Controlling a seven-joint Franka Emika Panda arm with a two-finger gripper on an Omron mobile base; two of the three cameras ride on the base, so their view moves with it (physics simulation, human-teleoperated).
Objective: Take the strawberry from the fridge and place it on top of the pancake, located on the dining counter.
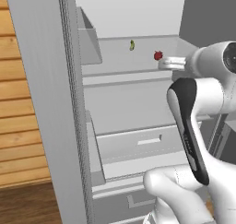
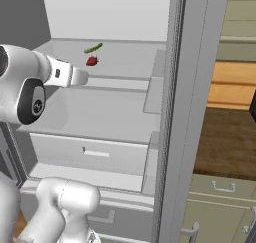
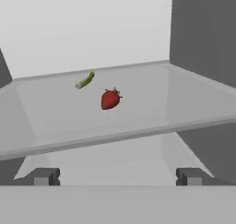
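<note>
The fridge (image 1: 46, 103) stands open, showing its white interior and clear shelves. A tiny red strawberry (image 3: 110, 99) lies on an upper shelf (image 3: 92, 121); it also appears in the left base view (image 1: 158, 56) and the right base view (image 2: 91, 61). My gripper (image 3: 117, 177) is open, level with the shelf's front edge and a short way short of the strawberry, with nothing between the fingertips (image 3: 42, 177). From the base views my hand (image 1: 173, 63) reaches toward the shelf. The pancake and the dining counter are out of view.
A small yellow-green curved item (image 3: 85, 80) lies behind and left of the strawberry. The fridge doors (image 2: 175, 112) stand open on both sides, with door bins (image 1: 90, 43). Two drawers (image 1: 133, 147) sit below the shelves. Wooden wall panels (image 1: 18, 117) lie to the left.
</note>
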